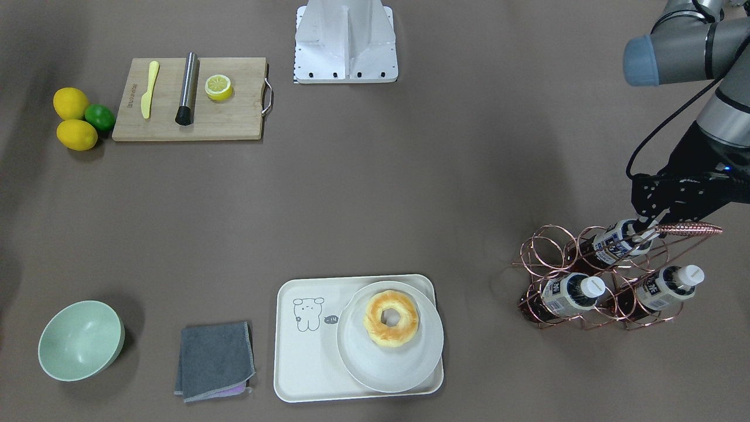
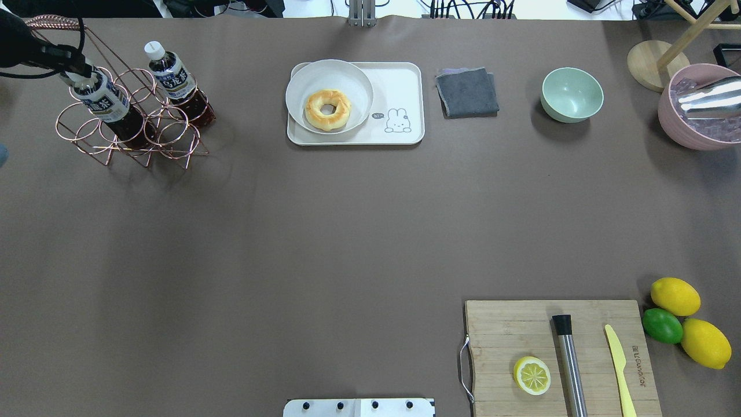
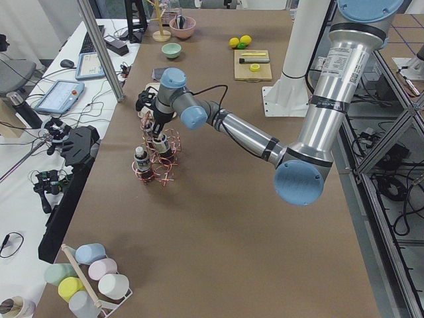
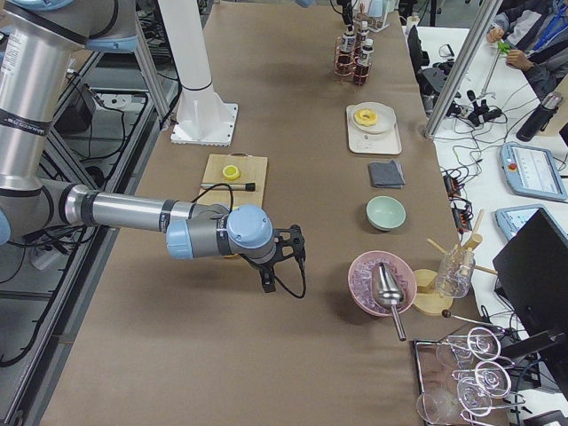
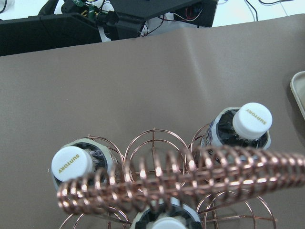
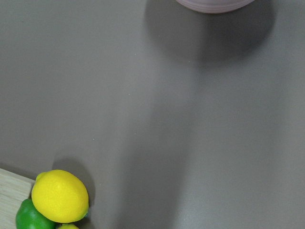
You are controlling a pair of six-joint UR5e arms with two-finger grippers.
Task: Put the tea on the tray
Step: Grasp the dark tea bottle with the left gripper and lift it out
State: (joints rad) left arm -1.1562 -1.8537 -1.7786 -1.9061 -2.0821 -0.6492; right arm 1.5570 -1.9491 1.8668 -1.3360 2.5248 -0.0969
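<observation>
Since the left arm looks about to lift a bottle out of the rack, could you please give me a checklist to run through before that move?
1. Left gripper at the cap of the top tea: ok.
2. Grip shut on the bottle: cannot tell; no view shows the fingertips clearly.
3. Coiled handle of the rack away from the cap: not ok; it runs right beside the cap and might snag.
4. Bare room on the tray: ok, beside the plate with the doughnut.
5. Right arm away from the rack: ok, it is at the table's other end.
</observation>
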